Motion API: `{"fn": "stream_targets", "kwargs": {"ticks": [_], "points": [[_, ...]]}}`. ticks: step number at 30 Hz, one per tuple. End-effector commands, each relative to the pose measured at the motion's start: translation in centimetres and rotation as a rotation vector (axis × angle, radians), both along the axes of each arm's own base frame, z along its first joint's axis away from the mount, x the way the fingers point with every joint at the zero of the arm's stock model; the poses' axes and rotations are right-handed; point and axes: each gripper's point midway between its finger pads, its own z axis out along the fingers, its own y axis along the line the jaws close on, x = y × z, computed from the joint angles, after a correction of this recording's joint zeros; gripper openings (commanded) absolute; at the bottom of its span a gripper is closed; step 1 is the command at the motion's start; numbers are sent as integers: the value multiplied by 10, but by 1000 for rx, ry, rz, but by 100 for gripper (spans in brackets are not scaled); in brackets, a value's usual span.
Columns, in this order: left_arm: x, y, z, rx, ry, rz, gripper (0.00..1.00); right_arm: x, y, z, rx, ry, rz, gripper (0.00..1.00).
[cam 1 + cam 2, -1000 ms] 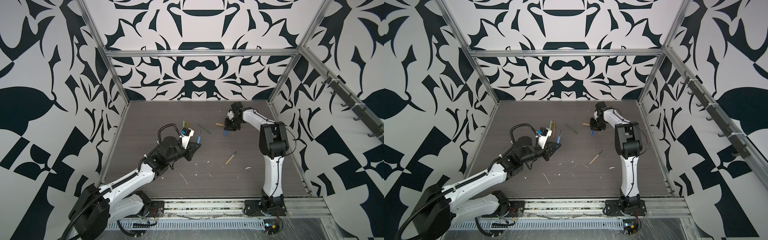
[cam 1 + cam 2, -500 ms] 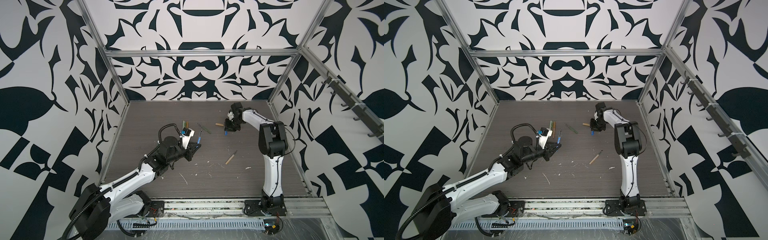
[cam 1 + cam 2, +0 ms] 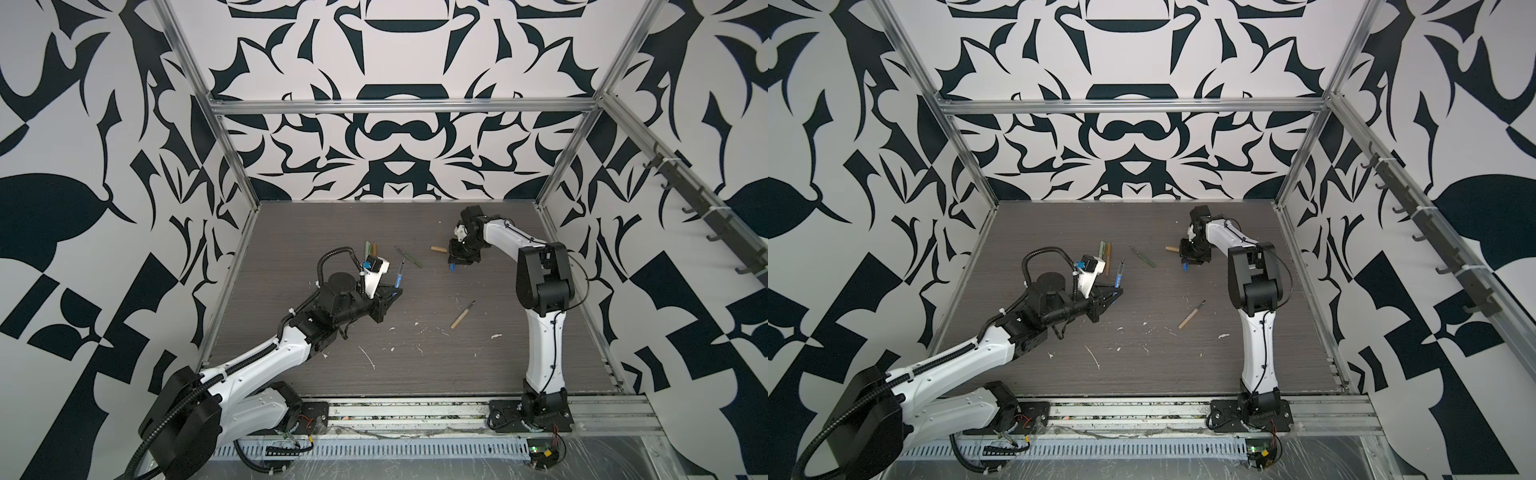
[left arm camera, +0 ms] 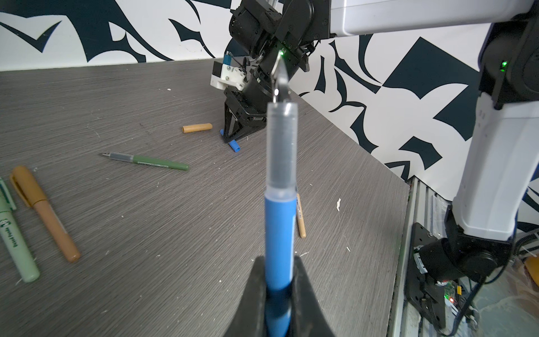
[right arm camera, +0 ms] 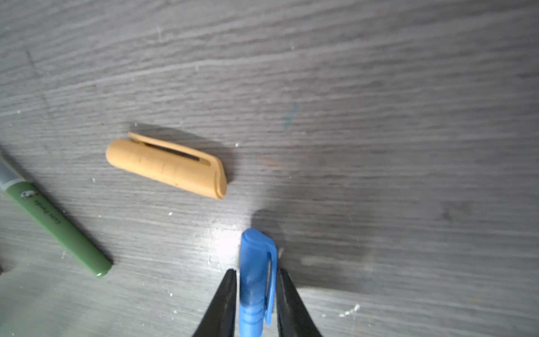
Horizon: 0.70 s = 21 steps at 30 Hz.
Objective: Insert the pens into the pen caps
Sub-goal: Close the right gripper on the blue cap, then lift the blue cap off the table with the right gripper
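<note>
The blue pen [image 4: 279, 221] is clamped by its barrel in the closed jaws of the left gripper [image 4: 279, 262], held above the table [image 3: 415, 382] left of centre. The blue cap [image 5: 255, 271] lies on the table just right of centre, between the jaws of the right gripper [image 5: 256, 272]. These stand close on each side, and whether they grip it cannot be told. Pens: five. Two are capped and lie side by side, the pale green pen [image 4: 16, 236] and the ochre-brown pen [image 4: 43, 213]. Three are uncapped: the blue pen, the dark green pen [image 4: 151, 162] and the tan pen [image 3: 462, 314]. Loose caps in view: two, the blue cap and the tan cap [image 5: 166, 164]. Open surface lies between the arms, marked by white flecks [image 3: 368, 357].
</note>
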Motion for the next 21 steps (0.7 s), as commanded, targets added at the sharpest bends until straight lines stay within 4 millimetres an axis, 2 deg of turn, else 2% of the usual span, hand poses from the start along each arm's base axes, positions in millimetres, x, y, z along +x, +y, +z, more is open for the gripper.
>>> {"fn": "stream_targets", "kwargs": {"ticks": [1,13,21], "points": [[-1,-3,7,-15,-10,-16,4,9,1,48,3,-99,20,27],[-2,-5,11,-7,-16,-30,4,10,-5,42,49,-88,-7,23],[0,-8,8,-7,-8,-39,4,4,-8,39,51,-77,-9,22]]}}
